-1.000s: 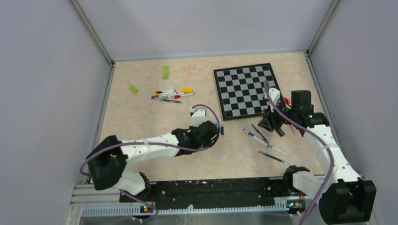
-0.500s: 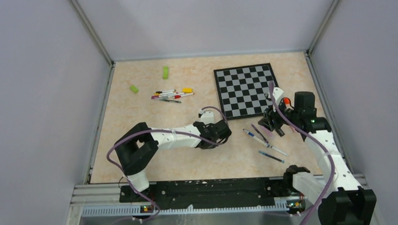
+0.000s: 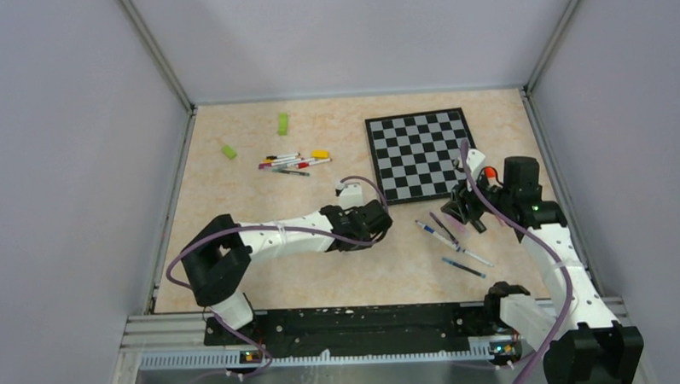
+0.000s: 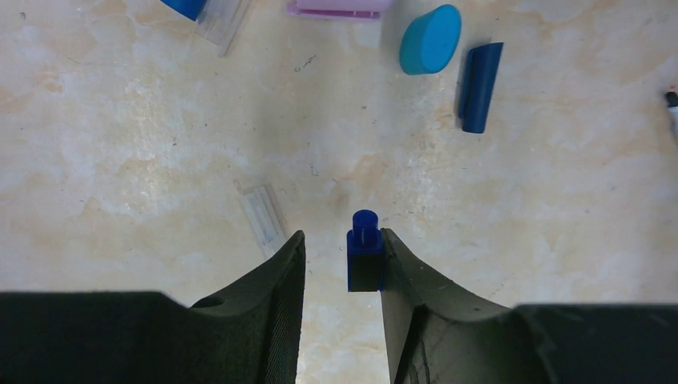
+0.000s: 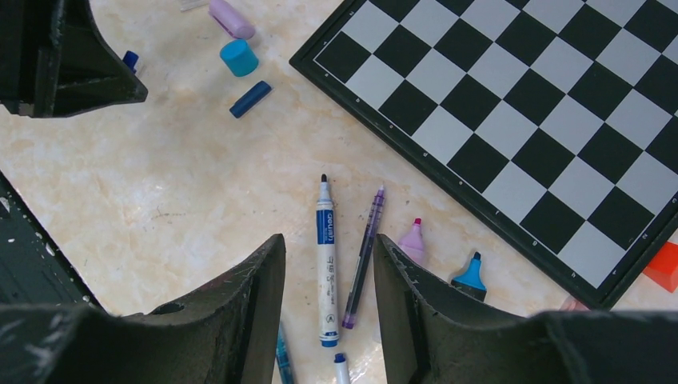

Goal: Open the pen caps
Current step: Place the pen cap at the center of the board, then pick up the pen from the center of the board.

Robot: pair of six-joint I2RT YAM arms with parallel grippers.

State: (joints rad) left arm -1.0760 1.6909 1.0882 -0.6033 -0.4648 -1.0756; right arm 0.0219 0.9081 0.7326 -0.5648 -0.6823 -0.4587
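Task partway done, by my read: several pens lie uncapped beside the chessboard, w/ loose pen caps on the surface nearby. The far pen cluster looks untouched, prob. capped, but it's too small to confirm. Left end effector is partly open: a small blue cap touches one finger, w/ a gap on the other side, so it's not clamped. Right end effector is open & empty, hovering over the uncapped pens.

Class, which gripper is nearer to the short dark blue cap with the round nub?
Left. The left gripper has the dark blue cap between its open fingers, beside one; the right gripper hovers over pens by the chessboard.
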